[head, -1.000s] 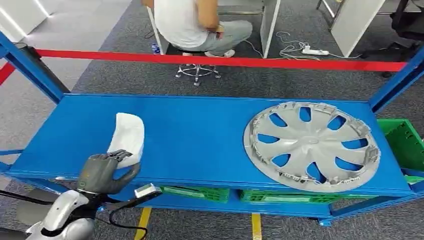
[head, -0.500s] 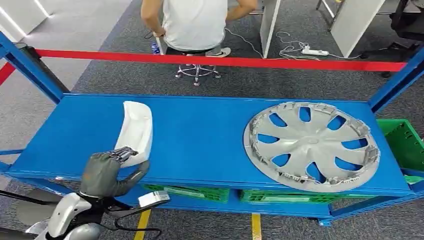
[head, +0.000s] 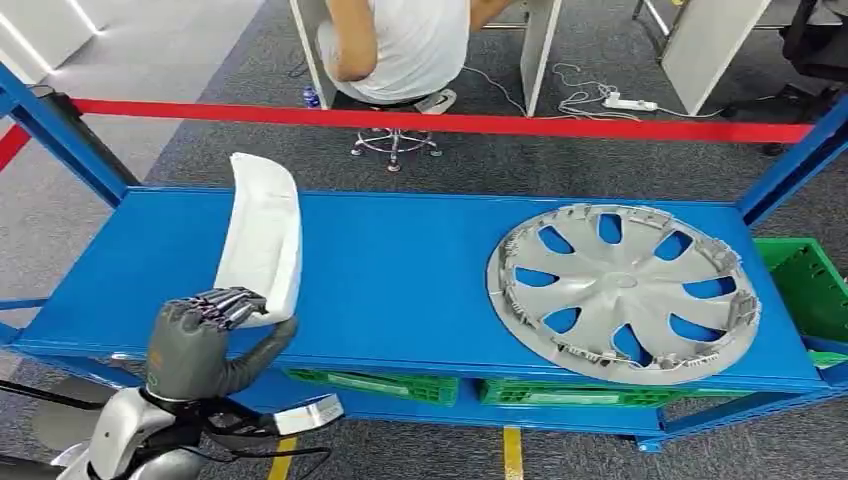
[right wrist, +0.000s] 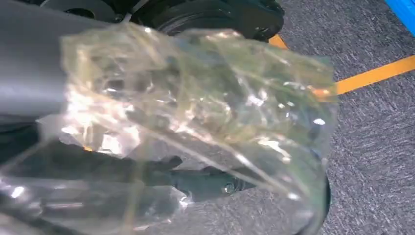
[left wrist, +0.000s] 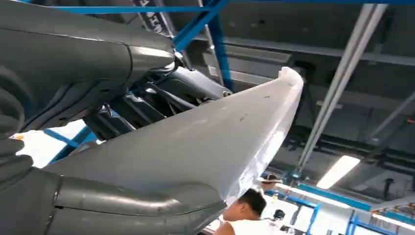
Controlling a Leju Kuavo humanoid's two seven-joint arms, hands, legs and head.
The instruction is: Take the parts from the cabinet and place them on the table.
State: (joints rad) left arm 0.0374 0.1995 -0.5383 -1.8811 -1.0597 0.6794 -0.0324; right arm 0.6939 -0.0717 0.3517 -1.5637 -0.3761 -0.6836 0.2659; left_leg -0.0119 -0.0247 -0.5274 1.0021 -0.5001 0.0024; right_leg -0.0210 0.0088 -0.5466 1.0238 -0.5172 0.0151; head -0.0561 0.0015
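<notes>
Green crates (head: 800,285) sit at the right edge of the head view and beneath the blue table (head: 400,270), showing through under its front rim; what they hold cannot be made out. On the table top, right of centre, a silver hubcap (head: 622,290) lies flat. In the lower left of the head view the left hand (head: 195,340) grips the lower end of a long white curved part (head: 262,235), fingers curled over its edge and the thumb reaching under it. The part's long axis runs from the hand upward in the frame toward the far edge of the table, its upper end tilted slightly left, standing steeply with its hollow face turned toward the head camera. In the left wrist view the same part (left wrist: 205,142) stretches away from the hand (left wrist: 73,98) toward the upper right of the frame. Compared with the earlier frames, the part has been raised: a second ago it lay low and short on the table surface near the front left, and now it stands taller, its top reaching up past the table's far edge. The right wrist view shows crumpled clear plastic film (right wrist: 195,122) in front of the right hand, so whether that hand is wide or closed cannot be told. A person (head: 395,45) sits on a stool beyond the red bar (head: 450,122), turned differently than before.
</notes>
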